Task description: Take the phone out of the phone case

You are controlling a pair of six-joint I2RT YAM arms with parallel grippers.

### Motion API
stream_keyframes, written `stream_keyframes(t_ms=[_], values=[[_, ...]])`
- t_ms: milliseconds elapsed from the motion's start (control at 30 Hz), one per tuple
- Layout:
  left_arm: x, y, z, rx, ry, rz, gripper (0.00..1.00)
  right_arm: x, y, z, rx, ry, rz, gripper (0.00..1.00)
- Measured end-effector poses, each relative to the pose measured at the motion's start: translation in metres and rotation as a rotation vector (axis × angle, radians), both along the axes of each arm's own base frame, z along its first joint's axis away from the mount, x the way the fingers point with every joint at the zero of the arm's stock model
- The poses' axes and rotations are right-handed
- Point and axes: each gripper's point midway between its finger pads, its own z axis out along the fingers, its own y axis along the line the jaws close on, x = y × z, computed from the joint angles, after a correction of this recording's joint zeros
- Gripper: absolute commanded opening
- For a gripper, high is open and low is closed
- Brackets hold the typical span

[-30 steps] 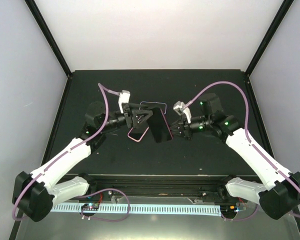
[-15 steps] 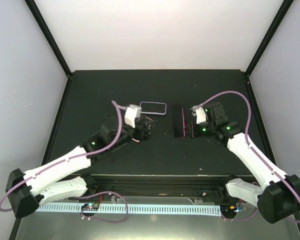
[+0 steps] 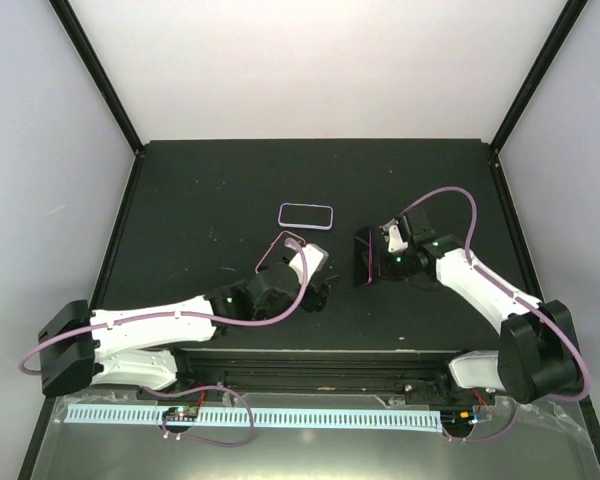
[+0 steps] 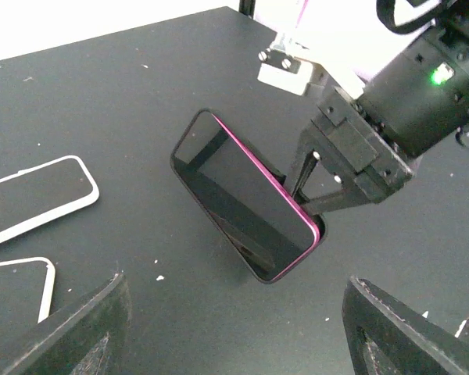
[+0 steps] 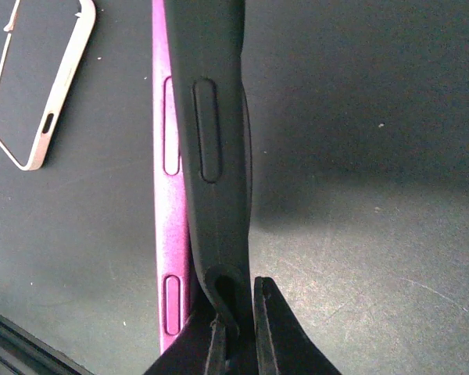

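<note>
Pink phone (image 5: 170, 234), black case (image 5: 213, 101), on edge

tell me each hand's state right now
left hand: open, empty
right hand: closed on the case
</note>
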Motion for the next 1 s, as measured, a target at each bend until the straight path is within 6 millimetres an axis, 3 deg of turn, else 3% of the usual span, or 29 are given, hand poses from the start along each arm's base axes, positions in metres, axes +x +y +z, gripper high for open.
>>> stream_keyframes(t_ms=[133, 267, 400, 733, 1000], values=[[-0.002, -0.012, -0.015, 0.027, -0.018, -0.023, 0.72, 0.0, -0.001, 0.001, 0.032, 0.01, -0.018, 0.01], [0.0, -0.028, -0.053, 0.098, -0.001, -0.04, 0.7, -0.006, -0.008, 0.003, 0.072, 0.04, -0.075, 0.01], [-0.009, -0.04, -0.082, 0.161, -0.001, -0.076, 0.6, -0.011, -0.016, -0.002, 0.053, 0.089, -0.122, 0.01], [-0.015, -0.078, -0.116, 0.182, -0.01, -0.118, 0.6, -0.015, -0.027, -0.037, -0.035, 0.205, -0.181, 0.01], [-0.011, -0.084, -0.115, 0.187, -0.042, -0.105, 0.63, -0.014, -0.034, -0.041, -0.075, 0.204, -0.197, 0.01]])
